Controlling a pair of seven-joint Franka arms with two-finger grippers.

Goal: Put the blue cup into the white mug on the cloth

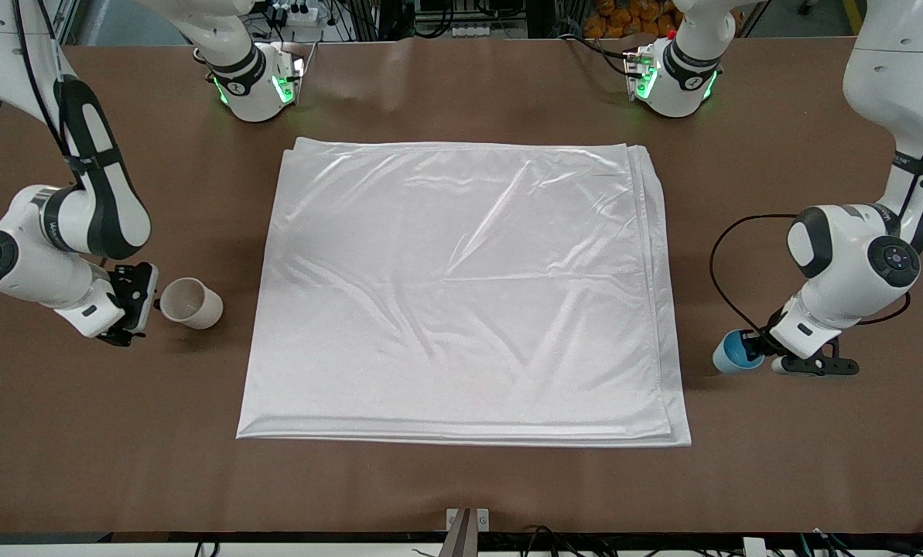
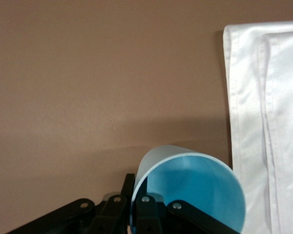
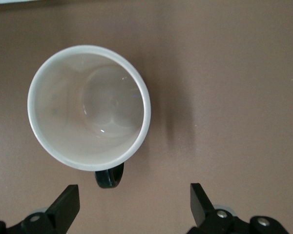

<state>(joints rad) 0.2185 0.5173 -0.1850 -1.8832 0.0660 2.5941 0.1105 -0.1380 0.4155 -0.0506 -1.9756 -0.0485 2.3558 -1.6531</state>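
The blue cup (image 1: 734, 353) is just above the bare table beside the cloth (image 1: 461, 294), toward the left arm's end. My left gripper (image 1: 760, 347) is shut on the blue cup's (image 2: 195, 190) rim, one finger (image 2: 129, 181) outside the wall and the other inside. The white mug (image 1: 190, 303) stands on the bare table beside the cloth, toward the right arm's end. My right gripper (image 1: 145, 306) is open next to it. In the right wrist view the mug (image 3: 88, 107) points its dark handle (image 3: 109, 176) toward the open gripper (image 3: 134, 201), which touches nothing.
The folded cloth's (image 2: 268, 122) edge lies close beside the blue cup. Both robot bases (image 1: 256, 85) stand at the table's edge farthest from the front camera. A black cable (image 1: 720, 263) loops over the table near the left arm.
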